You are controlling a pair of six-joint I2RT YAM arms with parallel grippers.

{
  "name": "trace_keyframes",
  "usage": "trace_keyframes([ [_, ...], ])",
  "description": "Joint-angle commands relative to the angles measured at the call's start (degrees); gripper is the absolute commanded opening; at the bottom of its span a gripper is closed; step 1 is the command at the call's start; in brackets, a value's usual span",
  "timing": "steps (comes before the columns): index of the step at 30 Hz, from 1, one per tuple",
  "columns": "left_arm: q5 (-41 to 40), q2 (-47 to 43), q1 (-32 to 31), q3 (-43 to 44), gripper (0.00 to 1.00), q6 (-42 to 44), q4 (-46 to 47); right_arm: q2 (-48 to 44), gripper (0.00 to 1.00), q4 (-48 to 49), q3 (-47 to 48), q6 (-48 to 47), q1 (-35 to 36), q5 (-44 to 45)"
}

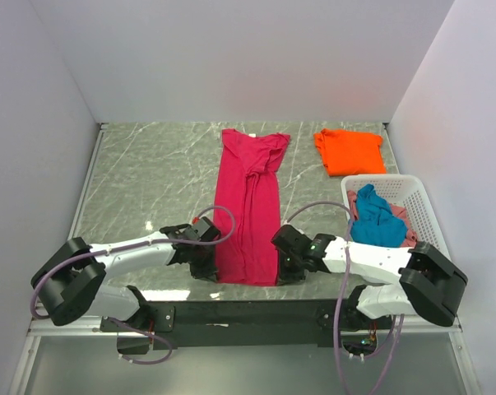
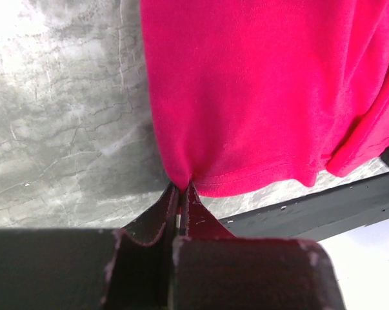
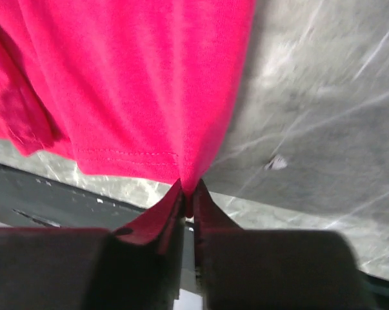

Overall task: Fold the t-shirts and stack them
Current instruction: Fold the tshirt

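Note:
The crimson-magenta t-shirt lies folded into a long narrow strip down the middle of the table, collar end far, hem end near. My left gripper is shut on the hem's left corner. My right gripper is shut on the hem's right corner. A folded orange t-shirt lies at the far right. A teal-blue t-shirt and a dusty pink one sit crumpled in the basket.
The white lattice basket stands at the right edge beside my right arm. The black base rail runs along the near edge, just below the hem. The marble tabletop is bare on the left. White walls enclose the table.

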Motion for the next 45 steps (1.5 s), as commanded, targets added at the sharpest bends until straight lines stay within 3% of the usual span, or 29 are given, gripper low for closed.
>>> trace_keyframes([
  [1, -0.4, -2.1, 0.0, -2.6, 0.01, -0.1, -0.7, -1.6, 0.07, -3.0, -0.1, 3.4, 2.6, 2.0],
  [4, 2.3, -6.6, 0.0, -5.3, 0.01, -0.7, 0.3, -4.1, 0.0, -3.3, -1.1, 6.1, 5.7, 0.7],
  [11, 6.6, -16.6, 0.0, -8.8, 0.01, -2.1, -1.2, -9.0, 0.0, -3.8, -0.9, 10.2, 9.8, 2.5],
  [15, 5.6, -17.1, 0.0, -6.0, 0.01, -1.4, -1.7, -10.2, 0.0, -4.5, 1.3, 9.7, 9.8, 5.5],
  [19, 1.3, -15.0, 1.4, -1.6, 0.01, 0.2, -4.0, -10.3, 0.0, -6.7, 5.2, 8.6, 9.6, 12.5],
  [29, -4.8, -9.9, 10.6, 11.6, 0.01, 9.1, 0.3, -3.7, 0.0, -6.2, 18.1, 0.6, 5.3, 25.0],
  [32, -1.9, -6.1, 13.2, 14.7, 0.01, 9.6, 4.3, -0.8, 0.0, -5.8, 22.2, -2.7, 3.2, 26.7],
  [39, -5.2, 2.2, 16.1, 22.3, 0.01, 9.4, 10.3, 4.4, 0.0, -2.6, 27.5, -9.0, -5.2, 26.0],
  [45, -8.0, 11.9, 17.6, 32.7, 0.01, 10.4, 7.8, 10.7, 0.0, -1.0, 33.6, -14.2, -10.8, 25.0],
])
